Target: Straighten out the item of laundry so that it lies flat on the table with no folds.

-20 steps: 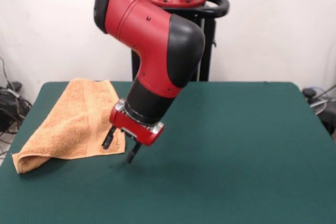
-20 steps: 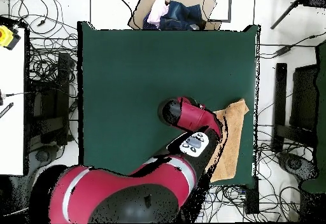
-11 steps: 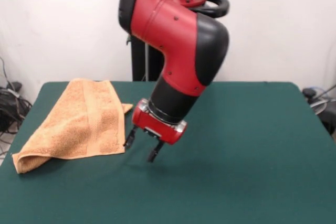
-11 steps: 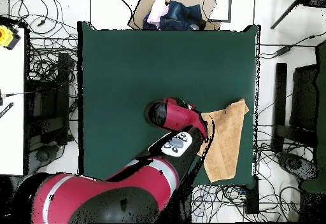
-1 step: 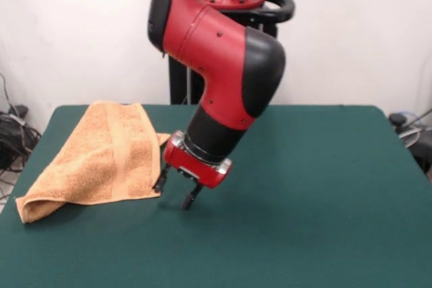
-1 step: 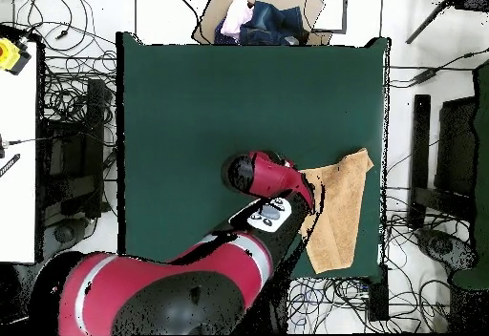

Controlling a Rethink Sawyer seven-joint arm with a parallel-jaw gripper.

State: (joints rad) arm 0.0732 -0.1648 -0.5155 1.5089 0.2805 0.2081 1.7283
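Note:
The item of laundry [image 5: 101, 156] is an orange-tan towel lying folded on the left side of the green table [image 5: 304, 220]; its near-left corner is doubled over and a small flap pokes out at its right edge. My gripper [image 5: 175, 190] hangs open just off the towel's right near corner, one fingertip [image 5: 160, 184] right at the towel's edge, with nothing held. Seen from overhead, the towel [image 6: 342, 213] lies by the table's [image 6: 191, 113] right edge and the arm [image 6: 272, 194] hides the gripper.
Cables and dark equipment [image 5: 13, 133] sit off the table's left side. A cardboard box with clothes [image 6: 258, 17] stands beyond the table's top edge in the overhead view. Cables litter the floor around the table.
The gripper swung right off the towel's corner, then came back slightly left toward the towel's edge. It stayed open. The towel has not moved.

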